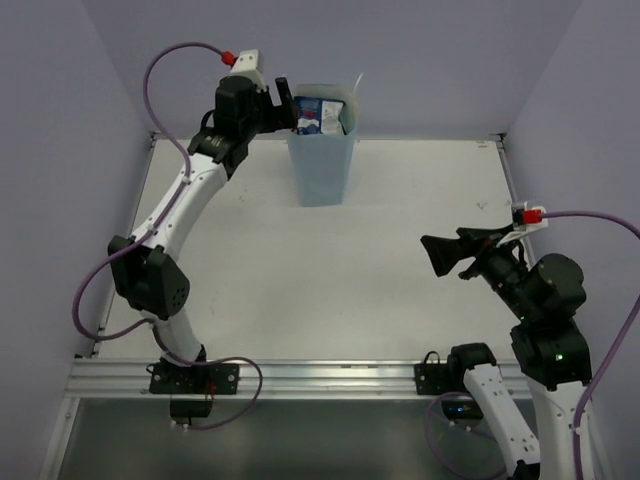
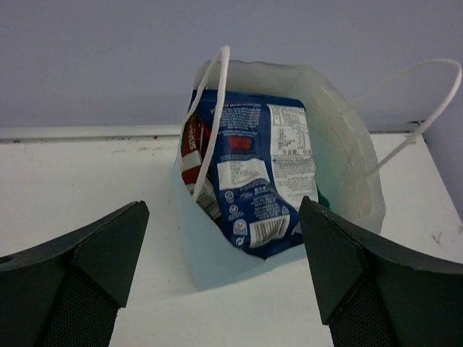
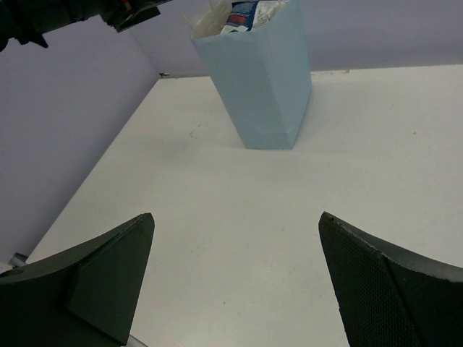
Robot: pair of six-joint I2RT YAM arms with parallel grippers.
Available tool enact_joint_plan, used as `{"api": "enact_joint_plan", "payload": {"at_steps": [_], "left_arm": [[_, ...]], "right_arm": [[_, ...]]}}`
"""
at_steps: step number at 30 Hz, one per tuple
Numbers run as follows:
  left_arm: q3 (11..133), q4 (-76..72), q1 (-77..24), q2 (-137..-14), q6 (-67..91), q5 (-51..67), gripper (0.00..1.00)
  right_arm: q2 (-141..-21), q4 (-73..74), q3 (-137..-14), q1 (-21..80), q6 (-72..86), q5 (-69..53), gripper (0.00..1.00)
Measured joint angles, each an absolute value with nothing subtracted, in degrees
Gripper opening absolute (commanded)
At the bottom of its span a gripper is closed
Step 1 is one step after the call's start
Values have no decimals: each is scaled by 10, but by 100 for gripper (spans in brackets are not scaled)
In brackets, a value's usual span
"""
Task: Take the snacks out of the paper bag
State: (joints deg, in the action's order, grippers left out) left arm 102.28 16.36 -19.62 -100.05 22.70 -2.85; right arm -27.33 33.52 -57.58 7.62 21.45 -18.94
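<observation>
Left gripper (image 1: 284,104), jaws apart, hovers at the mouth of the bag (image 1: 322,165) — no snack out yet. Next: dip in, pinch the blue packet (image 2: 253,188). Right gripper (image 1: 432,256) idles near right, spread.

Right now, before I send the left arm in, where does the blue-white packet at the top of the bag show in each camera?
Top external: the blue-white packet is at top centre, in the bag's mouth.
Left wrist: it fills the picture's centre, upright inside the bag.
Right wrist: only its tip shows, at the top edge.
Shared landmark: the light-blue paper bag.
</observation>
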Motion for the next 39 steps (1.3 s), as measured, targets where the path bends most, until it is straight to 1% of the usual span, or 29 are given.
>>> {"api": "enact_joint_plan", "payload": {"at_steps": [1,3,4,6,10,11,13,14,16,17,19,24,28,31,35,39], "left_arm": [[1042,163,-202,-1022,223,-40,93],[1098,168,-215,-1078,216,-74,87],[1107,170,-218,-1089,215,-82,87],[1139,185,-220,-1124,213,-110,82],[1153,207,-220,-1155,215,-145,68],[1153,212,-220,-1159,215,-151,60],[1153,222,-221,-1167,218,-158,49],[1154,224,-221,-1171,221,-159,36],[1162,229,-221,-1180,225,-159,22],[1169,233,-222,-1184,227,-159,10],[1176,245,-222,-1185,230,-157,0],[1175,266,-223,-1175,229,-142,0],[1109,304,-223,-1108,218,-99,0],[1014,333,-223,-1016,208,-70,0],[851,363,-222,-844,199,-48,0],[741,407,-222,-684,199,-47,0]], "right_arm": [[-273,331,-570,76,215,-191,99],[-273,324,-560,76,214,-193,99],[-274,321,-556,76,214,-195,99],[-274,316,-546,76,214,-198,99],[-274,308,-530,76,214,-204,99],[-274,307,-529,76,215,-205,99],[-274,303,-528,76,214,-205,99],[-274,302,-528,76,214,-205,99],[-274,299,-527,76,214,-205,99],[-274,298,-527,76,214,-205,99],[-274,295,-527,76,214,-205,99],[-269,295,-527,76,210,-205,99],[-266,296,-527,76,205,-205,99],[-264,297,-527,76,198,-204,99],[-260,299,-528,76,189,-203,99],[-258,300,-535,76,184,-205,99]]}}
